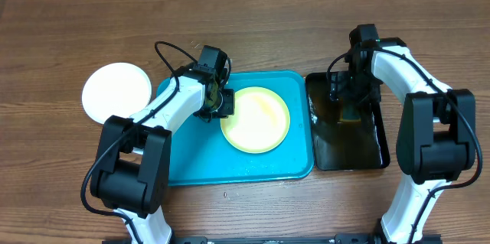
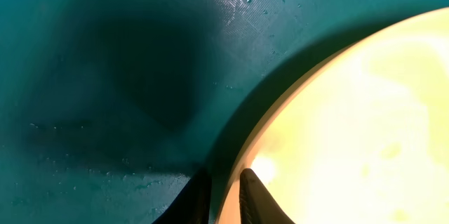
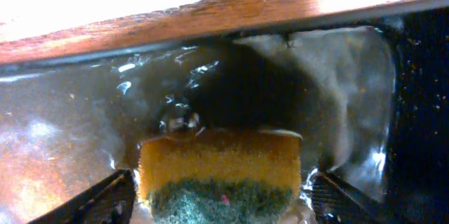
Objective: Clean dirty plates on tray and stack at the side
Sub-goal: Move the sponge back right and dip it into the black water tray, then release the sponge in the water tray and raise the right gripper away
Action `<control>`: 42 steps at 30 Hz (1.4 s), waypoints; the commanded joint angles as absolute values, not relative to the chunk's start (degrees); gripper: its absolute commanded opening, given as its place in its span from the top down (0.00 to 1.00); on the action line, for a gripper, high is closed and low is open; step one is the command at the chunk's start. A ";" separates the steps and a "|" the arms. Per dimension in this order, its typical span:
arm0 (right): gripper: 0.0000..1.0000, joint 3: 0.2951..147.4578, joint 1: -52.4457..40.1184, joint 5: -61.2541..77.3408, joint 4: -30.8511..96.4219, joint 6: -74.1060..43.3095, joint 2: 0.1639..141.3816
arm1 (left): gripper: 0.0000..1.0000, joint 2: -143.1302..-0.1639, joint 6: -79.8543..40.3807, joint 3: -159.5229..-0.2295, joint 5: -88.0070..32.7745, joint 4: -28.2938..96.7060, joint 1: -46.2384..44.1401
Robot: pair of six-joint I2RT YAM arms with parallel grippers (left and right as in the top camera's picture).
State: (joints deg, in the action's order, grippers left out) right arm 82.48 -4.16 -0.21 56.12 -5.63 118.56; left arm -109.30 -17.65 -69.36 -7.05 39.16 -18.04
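Near the left edge of the table (image 1: 253, 22), a white plate (image 1: 116, 91) lies on bare wood, apart from the turquoise tray (image 1: 191, 164). We cannot tell whether it is one plate or a stack.

The pale yellow plate (image 1: 256, 120) lies flat on the tray, right of the tray's middle. The left gripper (image 1: 223, 103) is at its left rim. In the wrist view the fingers (image 2: 258, 197) stand narrow, one on the plate's face and one outside it, with the rim pinched between them.

We judge this plate light, stiff and breakable. The droplets on the tray suggest it is slick, so the rim is the only real hold, and a thin one. A flat plate lifted by one edge will tend to droop or slip.

There is open tray floor to the plate's left and along the near edge. The raised rim must be cleared before the plate can travel to the white plate.

On the right, touching the tray's right edge, is a black tray (image 1: 367, 152) holding water. There the right gripper (image 3: 219, 203) is closing on a yellow-and-green sponge (image 3: 219, 171), with a finger on each side of it, close to the far wall.
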 commanded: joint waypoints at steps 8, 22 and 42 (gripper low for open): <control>0.12 81.60 -4.10 2.61 57.43 -6.00 117.78 | 0.82 -108.44 -18.00 -69.58 -7.51 38.98 -18.39; 0.30 81.60 -4.10 2.63 65.06 -6.02 117.75 | 0.81 -108.44 -18.00 -69.58 -7.51 39.00 -18.39; 0.31 83.33 -4.08 -1.04 59.35 -6.02 117.75 | 0.81 -108.44 -18.00 -69.58 -7.49 38.96 -18.39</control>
State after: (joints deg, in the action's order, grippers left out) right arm 82.17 -4.16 -0.51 59.75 -6.15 118.43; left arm -109.30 -17.65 -69.36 -7.05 39.16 -18.04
